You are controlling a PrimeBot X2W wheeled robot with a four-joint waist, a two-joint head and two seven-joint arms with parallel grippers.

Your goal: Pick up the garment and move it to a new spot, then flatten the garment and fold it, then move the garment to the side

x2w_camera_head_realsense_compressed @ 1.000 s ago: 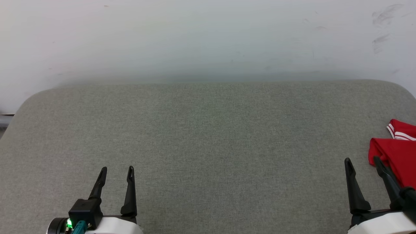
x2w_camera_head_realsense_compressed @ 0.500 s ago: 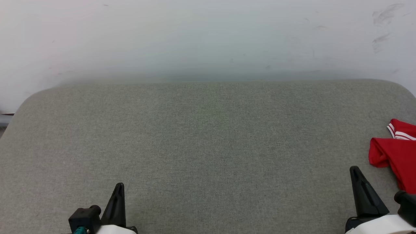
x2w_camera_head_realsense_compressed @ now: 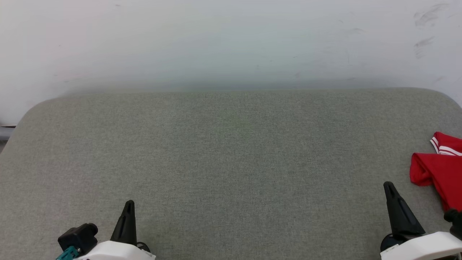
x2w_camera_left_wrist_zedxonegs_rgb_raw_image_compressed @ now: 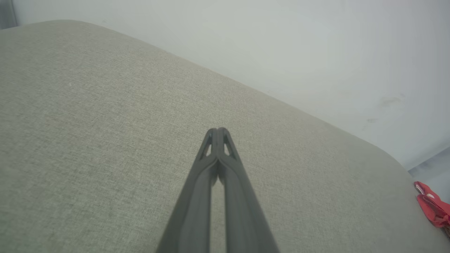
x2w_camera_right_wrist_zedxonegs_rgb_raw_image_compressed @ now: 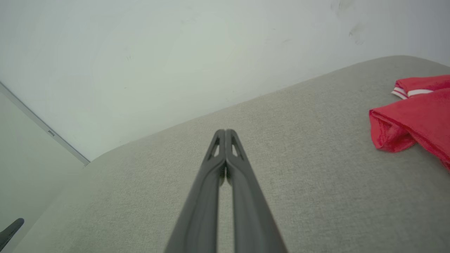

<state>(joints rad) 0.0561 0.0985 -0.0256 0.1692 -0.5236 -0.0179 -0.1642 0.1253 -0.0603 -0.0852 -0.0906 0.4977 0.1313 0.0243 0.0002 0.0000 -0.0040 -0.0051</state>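
The garment [x2w_camera_head_realsense_compressed: 442,171], red with a red-white striped trim, lies bunched at the far right edge of the grey padded surface [x2w_camera_head_realsense_compressed: 231,151]; most of it runs out of the head view. It also appears in the right wrist view as the garment [x2w_camera_right_wrist_zedxonegs_rgb_raw_image_compressed: 415,116] and as a small red patch, the garment [x2w_camera_left_wrist_zedxonegs_rgb_raw_image_compressed: 434,209], in the left wrist view. My right gripper [x2w_camera_head_realsense_compressed: 389,187] sits shut at the lower right, just left of the cloth and apart from it, empty, with fingertips pressed together [x2w_camera_right_wrist_zedxonegs_rgb_raw_image_compressed: 225,133]. At the lower left my left gripper [x2w_camera_head_realsense_compressed: 129,205] is shut and empty, tips together [x2w_camera_left_wrist_zedxonegs_rgb_raw_image_compressed: 218,130].
A pale wall [x2w_camera_head_realsense_compressed: 231,43] rises directly behind the padded surface. The surface has rounded far corners and drops off at left and right. Its wide middle stretch between my two grippers is bare grey fabric.
Both grippers have closed from open to shut, holding nothing. Both have drawn slightly back toward the bottom edge. The garment has not moved.
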